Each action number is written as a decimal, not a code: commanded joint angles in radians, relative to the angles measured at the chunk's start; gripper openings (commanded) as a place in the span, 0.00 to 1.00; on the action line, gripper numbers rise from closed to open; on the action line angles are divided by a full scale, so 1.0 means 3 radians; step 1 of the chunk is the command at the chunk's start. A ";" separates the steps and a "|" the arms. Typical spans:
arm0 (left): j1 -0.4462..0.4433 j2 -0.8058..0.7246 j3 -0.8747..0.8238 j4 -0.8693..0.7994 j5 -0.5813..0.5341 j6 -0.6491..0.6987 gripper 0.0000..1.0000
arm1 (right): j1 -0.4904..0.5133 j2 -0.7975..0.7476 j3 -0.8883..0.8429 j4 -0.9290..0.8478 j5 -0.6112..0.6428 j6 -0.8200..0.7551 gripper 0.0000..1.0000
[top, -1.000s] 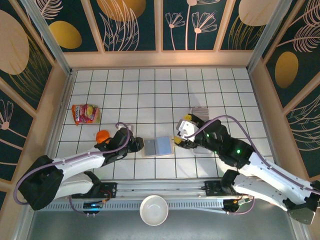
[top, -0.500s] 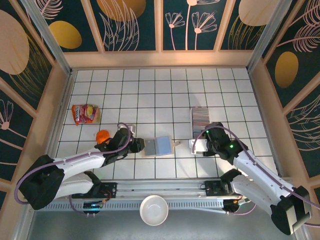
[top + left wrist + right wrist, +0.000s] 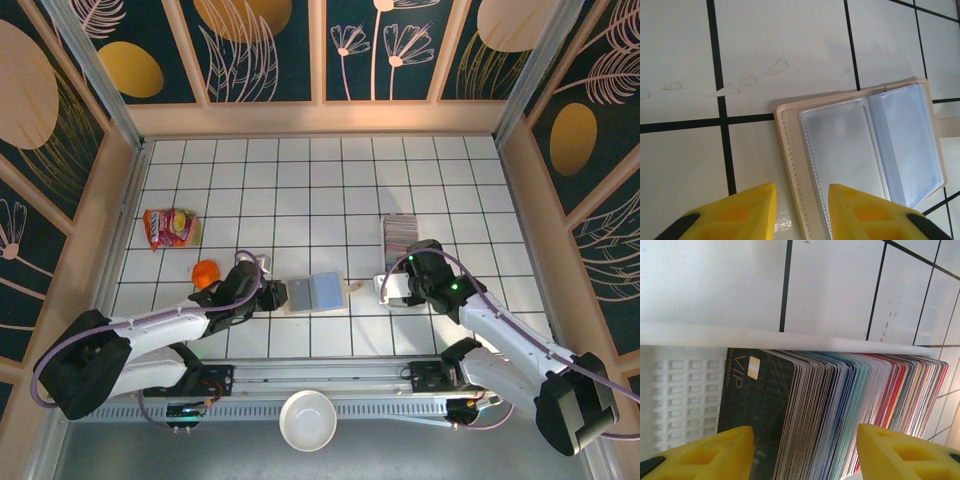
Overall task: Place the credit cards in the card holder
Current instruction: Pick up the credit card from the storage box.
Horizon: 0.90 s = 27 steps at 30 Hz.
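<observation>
The tan card holder [image 3: 316,293] lies open on the tiles, its clear sleeves up. In the left wrist view its stitched left edge [image 3: 790,165] runs between the yellow fingers of my left gripper [image 3: 801,212], which stands open, one finger over the tile and one over the sleeve. My left gripper [image 3: 272,294] sits at the holder's left side. The credit cards [image 3: 850,405] stand packed in a row, a dark VIP card [image 3: 752,400] at the front. My right gripper [image 3: 805,452] is open and straddles the row's front part. In the top view it [image 3: 402,282] hangs over the near end of the row [image 3: 400,230].
The cards stand in a long clear plastic tray [image 3: 685,390] with a white wall [image 3: 790,337]. A red-orange snack packet [image 3: 170,228] and a small orange object [image 3: 206,270] lie at the left. A white bowl [image 3: 307,420] sits at the near edge. Wooden walls ring the table.
My right arm has swung away from the card holder's right edge and back over the near end of the card row. The left arm and the holder have hardly moved.
</observation>
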<state>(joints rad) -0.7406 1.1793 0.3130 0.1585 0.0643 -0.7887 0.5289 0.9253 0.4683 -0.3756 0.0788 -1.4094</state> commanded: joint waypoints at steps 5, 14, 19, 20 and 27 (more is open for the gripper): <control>0.0002 0.0061 -0.0016 0.0126 0.0067 0.0041 0.31 | -0.0019 0.0029 -0.0189 0.0229 0.0004 -0.0048 0.57; -0.0001 0.0108 0.0000 0.0139 0.0089 0.0041 0.29 | -0.0019 0.0120 -0.0214 0.0429 0.0096 -0.0088 0.58; 0.0000 0.0098 0.0005 0.0136 0.0089 0.0042 0.28 | -0.0025 0.0131 -0.0108 0.0442 0.0187 -0.0109 0.51; 0.0000 0.0096 0.0005 0.0136 0.0087 0.0038 0.28 | -0.0024 0.0129 -0.0090 0.0425 0.0197 -0.0117 0.50; -0.0001 0.0071 -0.0005 0.0123 0.0094 0.0021 0.26 | -0.0025 0.0078 -0.0026 0.0287 0.0208 -0.0129 0.39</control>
<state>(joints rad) -0.7406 1.2034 0.3130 0.1802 0.0757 -0.7891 0.5289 0.9581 0.4263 -0.3096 0.0891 -1.4311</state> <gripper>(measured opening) 0.257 0.405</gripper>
